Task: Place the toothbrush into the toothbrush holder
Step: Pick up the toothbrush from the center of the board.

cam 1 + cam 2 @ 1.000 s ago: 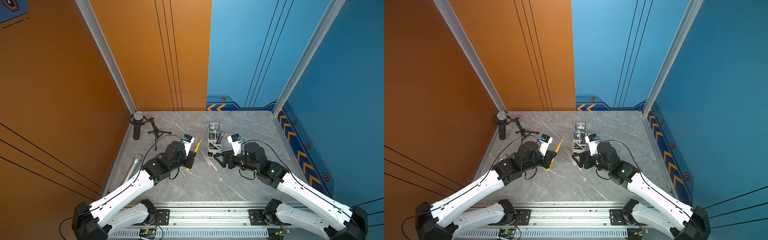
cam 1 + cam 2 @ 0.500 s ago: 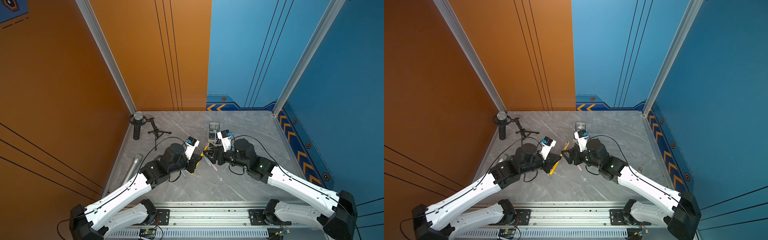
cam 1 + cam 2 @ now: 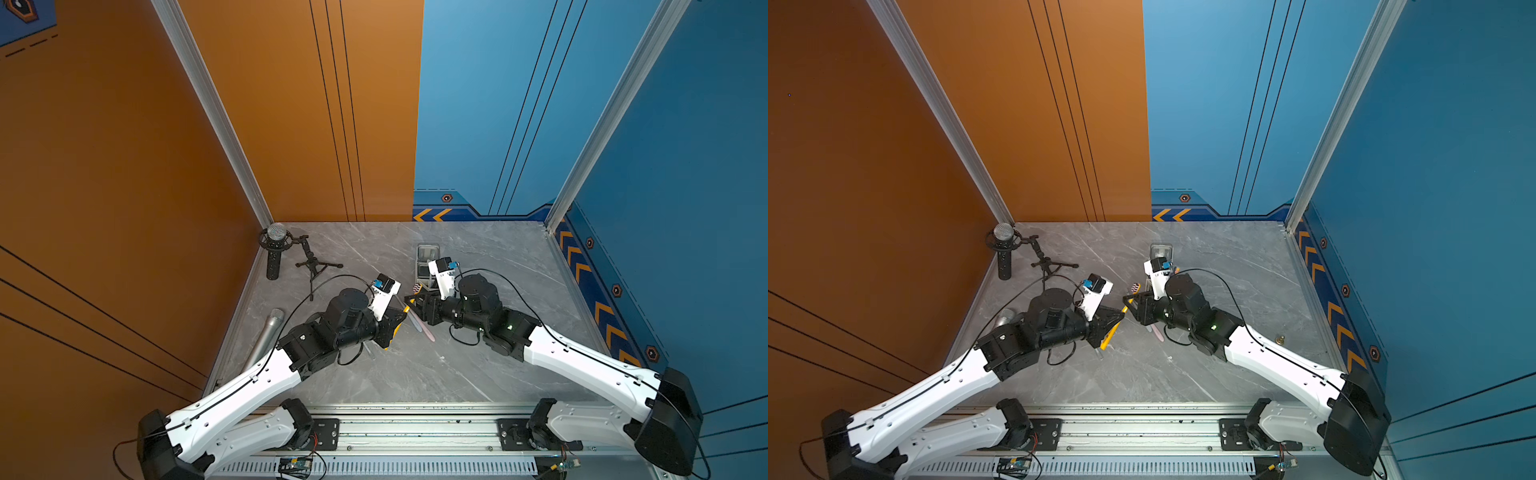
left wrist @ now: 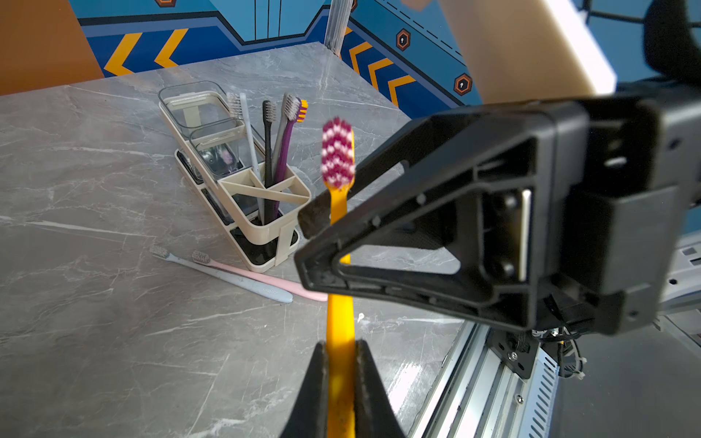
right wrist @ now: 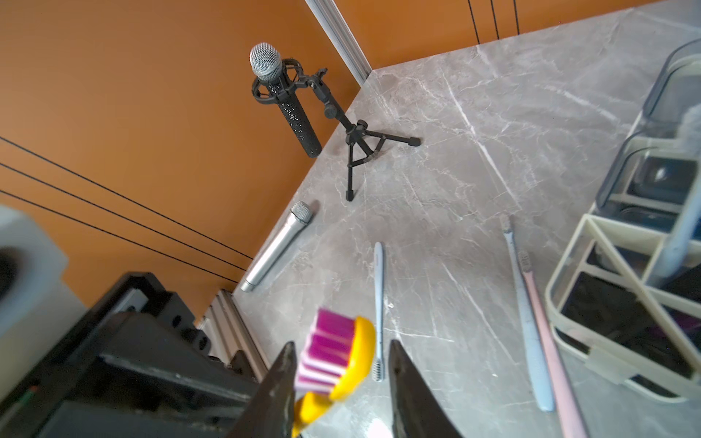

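**Left gripper** (image 4: pixel 341 347): jaws were closed tight on the lower handle of the yellow plastic toothbrush (image 4: pixel 340 314) with magenta-and-white bristles. The brush was held clear of the table, its head end towards the holder and just short of it.

**Right gripper** (image 5: pixel 341 345): jaws stood apart, one on either side of that brush's upper handle, below the head. One finger was close to the handle and a gap showed at the other, so nothing was clamped.

**Cream-white narrow rectangular plastic toothbrush holder** (image 4: pixel 265 226): it had a diagonal divider and clear square cups, and stood on the grey marble-look table (image 4: pixel 113 341). Four brushes were upright in its divided end, among them a black toothbrush (image 4: pixel 268 151) and a purple toothbrush (image 4: pixel 284 151).

**Pale blue toothbrush** (image 4: pixel 227 277) and **pink toothbrush** (image 4: pixel 265 278): these lay flat alongside each other, just beside the holder's divided end.

**Silver handheld microphone** (image 5: pixel 277 246) and **black tripod microphone** (image 5: pixel 280 98): both were well apart from the holder.
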